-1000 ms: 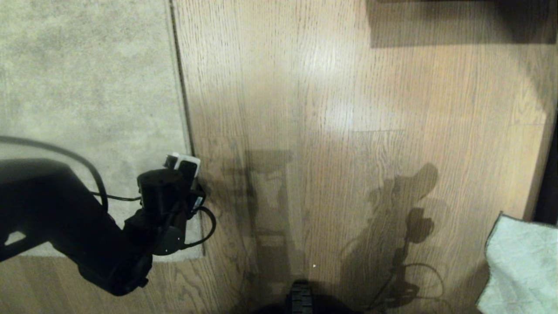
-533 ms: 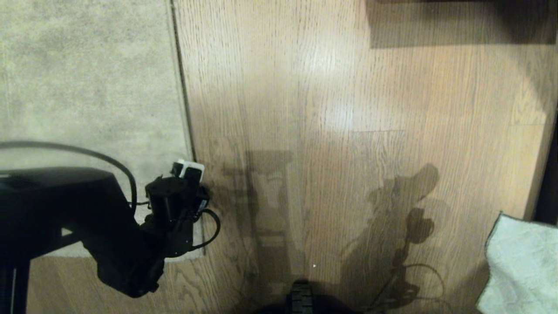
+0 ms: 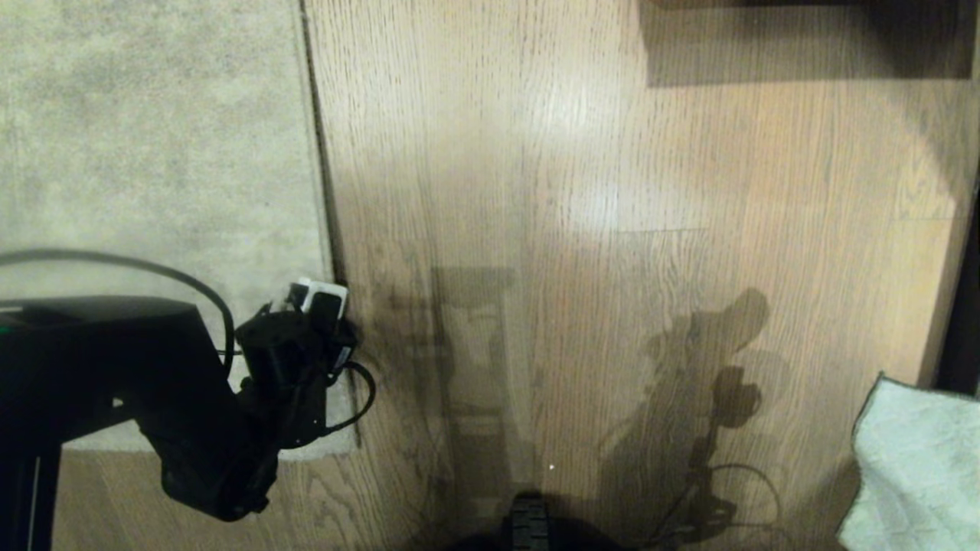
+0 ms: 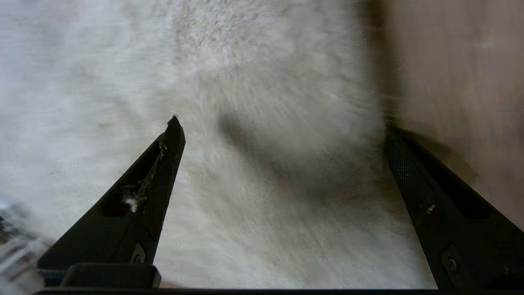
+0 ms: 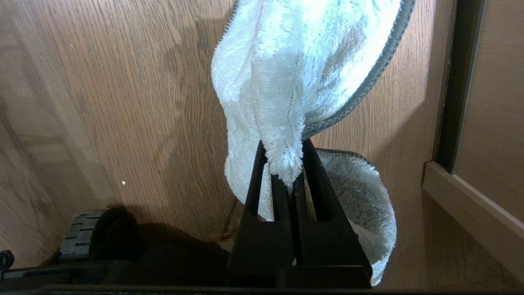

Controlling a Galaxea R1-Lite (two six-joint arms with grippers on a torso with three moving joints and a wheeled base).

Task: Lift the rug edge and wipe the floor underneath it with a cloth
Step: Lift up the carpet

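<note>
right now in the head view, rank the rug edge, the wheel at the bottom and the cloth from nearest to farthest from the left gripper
1. The rug edge: right beside the open left gripper, on the left of the view.
2. The wheel: bottom centre, on the floor.
3. The cloth: far right bottom corner.

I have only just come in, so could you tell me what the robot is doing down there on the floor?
The left hand is open, low over the rug edge near its corner, one finger over the rug and one at the border with the wood floor. It grips nothing yet, and the rug lies flat. The right hand is shut on the pale blue-green cloth, which hangs above the floor at the robot's right. No wiping is under way.
</note>
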